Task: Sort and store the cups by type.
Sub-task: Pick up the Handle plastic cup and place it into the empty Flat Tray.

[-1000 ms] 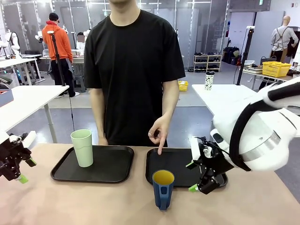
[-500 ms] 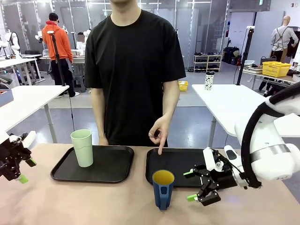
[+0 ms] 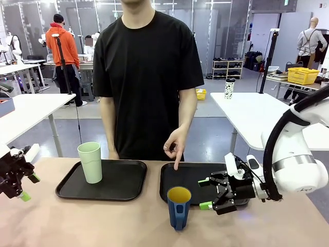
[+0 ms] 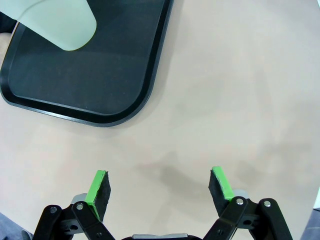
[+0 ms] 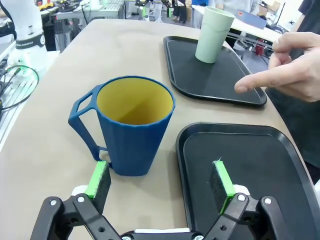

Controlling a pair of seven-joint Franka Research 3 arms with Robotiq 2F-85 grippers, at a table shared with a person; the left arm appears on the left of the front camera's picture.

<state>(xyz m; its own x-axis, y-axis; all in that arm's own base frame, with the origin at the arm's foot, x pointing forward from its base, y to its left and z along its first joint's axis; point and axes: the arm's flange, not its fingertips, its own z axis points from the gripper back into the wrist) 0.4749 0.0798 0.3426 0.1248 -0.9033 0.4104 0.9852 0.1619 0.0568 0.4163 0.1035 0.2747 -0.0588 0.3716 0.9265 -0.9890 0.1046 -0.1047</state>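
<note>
Scanning from the left, I saw my left gripper (image 3: 29,187) hanging with jaws apart over bare table. The tall pale green plastic tumbler (image 3: 90,162) stood upright on the left black tray (image 3: 123,188). The dark blue handled mug with yellow inside (image 3: 179,207) stood on the table, just near of the right black tray (image 3: 193,175), whose far edge a person's hand (image 3: 175,146) pointed at. My right gripper (image 3: 204,194) sat spread and empty just right of the mug.

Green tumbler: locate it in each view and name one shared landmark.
Front view: green tumbler left of middle, upright on the left part of a black tray.
Left wrist view: green tumbler in the top left corner, cut by the edge.
Right wrist view: green tumbler at top, right of centre.
Shared landmark: the black tray under it.
</note>
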